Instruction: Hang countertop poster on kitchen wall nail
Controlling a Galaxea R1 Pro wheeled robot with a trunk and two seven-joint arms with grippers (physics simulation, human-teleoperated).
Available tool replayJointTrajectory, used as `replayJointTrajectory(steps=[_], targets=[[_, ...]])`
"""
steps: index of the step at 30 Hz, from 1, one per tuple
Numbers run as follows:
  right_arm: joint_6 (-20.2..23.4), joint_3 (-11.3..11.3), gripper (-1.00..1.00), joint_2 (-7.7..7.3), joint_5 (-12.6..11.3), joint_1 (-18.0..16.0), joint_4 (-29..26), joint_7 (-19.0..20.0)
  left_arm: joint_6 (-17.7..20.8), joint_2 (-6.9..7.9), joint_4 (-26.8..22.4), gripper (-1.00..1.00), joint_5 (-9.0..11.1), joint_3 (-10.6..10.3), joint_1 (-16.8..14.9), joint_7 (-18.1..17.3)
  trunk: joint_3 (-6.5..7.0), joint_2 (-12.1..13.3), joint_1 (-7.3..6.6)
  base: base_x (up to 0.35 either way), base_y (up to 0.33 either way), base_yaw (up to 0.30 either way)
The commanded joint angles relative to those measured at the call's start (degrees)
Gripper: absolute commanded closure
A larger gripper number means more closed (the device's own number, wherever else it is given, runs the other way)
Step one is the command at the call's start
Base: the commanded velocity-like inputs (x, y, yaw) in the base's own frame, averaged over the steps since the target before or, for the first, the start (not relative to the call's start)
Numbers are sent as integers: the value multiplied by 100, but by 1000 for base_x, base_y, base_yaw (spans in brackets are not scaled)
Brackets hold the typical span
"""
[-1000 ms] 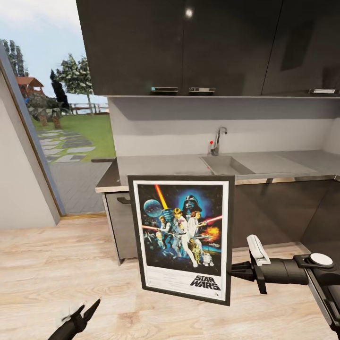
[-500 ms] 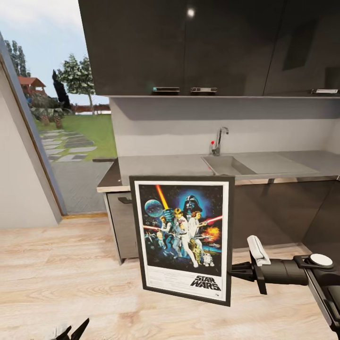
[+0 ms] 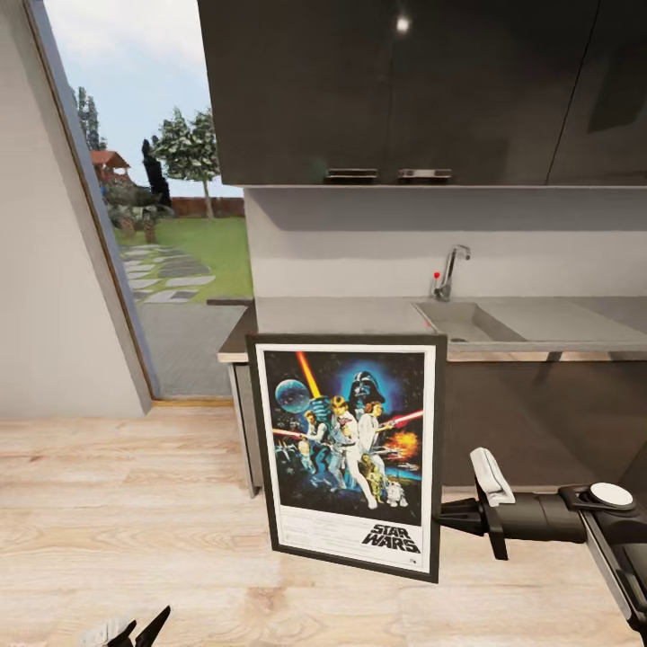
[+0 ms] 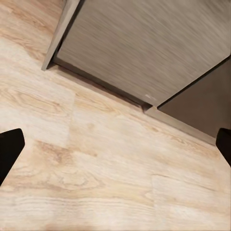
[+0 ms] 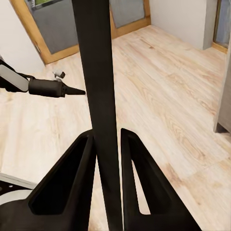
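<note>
Black-framed poster [image 3: 349,454] is upright in mid-air in front of the table [image 3: 359,319], off its top, over the wood floor [image 3: 117,503]. Your right gripper [image 3: 447,517] jaws pinch its right edge. Left gripper [image 3: 135,632] hangs low, jaws spread, holding nothing.

Our head camera looks forward and slightly down from standing height toward kitchen countertop [image 3: 359,316], mid-range. Our left wrist camera faces down, near wood floor [image 4: 96,168], cabinet base [image 4: 144,48] ahead. Our right wrist camera looks along fingers, close on poster [image 5: 98,96] edge. We share floor across all three views.
</note>
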Motion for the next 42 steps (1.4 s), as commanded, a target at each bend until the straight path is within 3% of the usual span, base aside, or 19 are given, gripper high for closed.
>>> replayJointTrajectory(steps=[1,42], targets=[[76,-3,100,0,9,-4,-3,33,-27,0,8,-100,-27,28,-5,-16,12,38,-23,0,0,45],[71,-3,100,9,4,-4,20,33,-36,-9,0,-100,-36,18,-5,-16,748,1682,-923,0,0,2]])
